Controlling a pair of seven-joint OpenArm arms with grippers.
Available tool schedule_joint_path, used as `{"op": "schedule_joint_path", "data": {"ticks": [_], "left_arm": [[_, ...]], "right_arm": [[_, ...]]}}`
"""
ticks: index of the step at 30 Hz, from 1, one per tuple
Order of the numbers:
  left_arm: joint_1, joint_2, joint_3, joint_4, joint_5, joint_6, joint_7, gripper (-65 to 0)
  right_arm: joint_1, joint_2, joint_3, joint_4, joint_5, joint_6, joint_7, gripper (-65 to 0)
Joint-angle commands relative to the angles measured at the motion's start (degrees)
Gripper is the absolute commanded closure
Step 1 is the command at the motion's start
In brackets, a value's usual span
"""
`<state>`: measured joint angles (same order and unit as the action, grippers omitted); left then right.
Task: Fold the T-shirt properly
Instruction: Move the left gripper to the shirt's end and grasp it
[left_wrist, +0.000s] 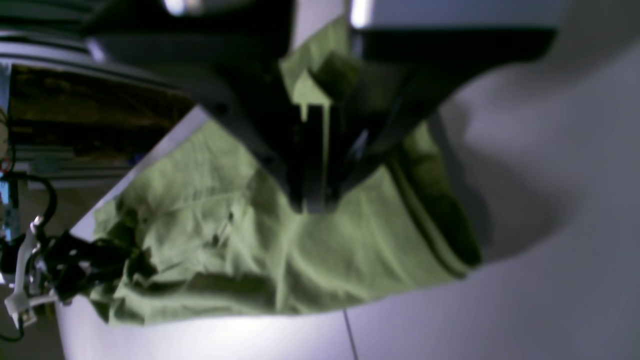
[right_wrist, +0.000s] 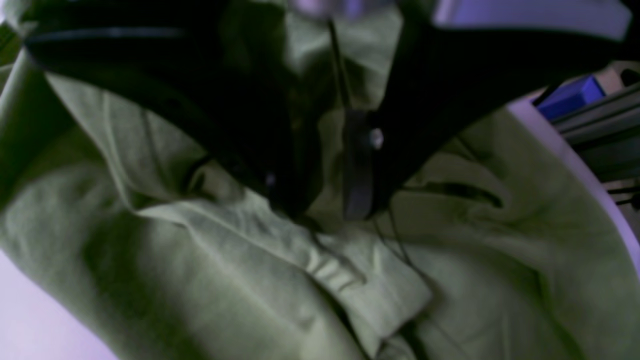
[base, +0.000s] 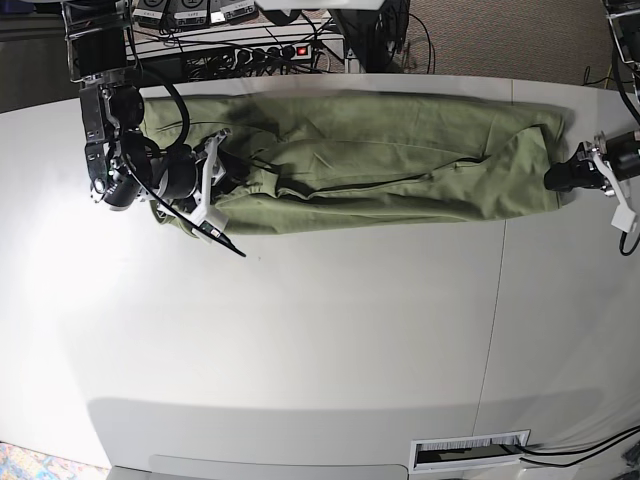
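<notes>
T-shirt (base: 380, 165) lying stretched sideways between grippers; left gripper (base: 562, 176) pinching one end, right gripper (base: 222, 172) pressing into other, jaws' state unclear.

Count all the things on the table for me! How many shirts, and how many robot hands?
Shirts: 1, the green T-shirt
Robot hands: 2, the left gripper and the right gripper
Tables: 1, the white table
Total: 4
</notes>
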<state>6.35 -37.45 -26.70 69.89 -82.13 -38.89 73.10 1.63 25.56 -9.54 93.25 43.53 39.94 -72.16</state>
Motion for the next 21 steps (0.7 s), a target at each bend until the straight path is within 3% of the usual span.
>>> {"op": "schedule_joint_path", "data": {"ticks": [1,4,7,8,14,21], "left_arm": [[-0.6,-1.6,-0.4,0.8,-1.9,-0.4,-0.6,0.0],[-0.6,-2.2,-0.4,0.8,-1.6,-1.1,-0.7,-2.1],[-0.6,-2.9,-0.5,0.8,2.2,-1.1,-1.0,-25.2],[-0.6,-3.1,-0.4,0.8,3.6,-1.1,-1.2,-28.8],[0.9,-3.0,-0.4,0.7,13.0,-1.1,-5.2,-29.0],[2.7,-2.8,-0.4,0.4,11.4,-1.1,-5.6,-29.0]], "right_arm": [[0.9,0.8,0.3,0.8,0.4,0.1,0.6,-17.0],[0.9,0.8,0.3,0.8,0.4,0.1,0.6,-17.0],[0.9,0.8,0.3,0.8,0.4,0.1,0.6,-17.0],[0.9,0.8,0.3,0.8,0.4,0.1,0.6,-17.0],[0.9,0.8,0.3,0.8,0.4,0.1,0.4,-17.0],[0.9,0.8,0.3,0.8,0.4,0.1,0.4,-17.0]]}}
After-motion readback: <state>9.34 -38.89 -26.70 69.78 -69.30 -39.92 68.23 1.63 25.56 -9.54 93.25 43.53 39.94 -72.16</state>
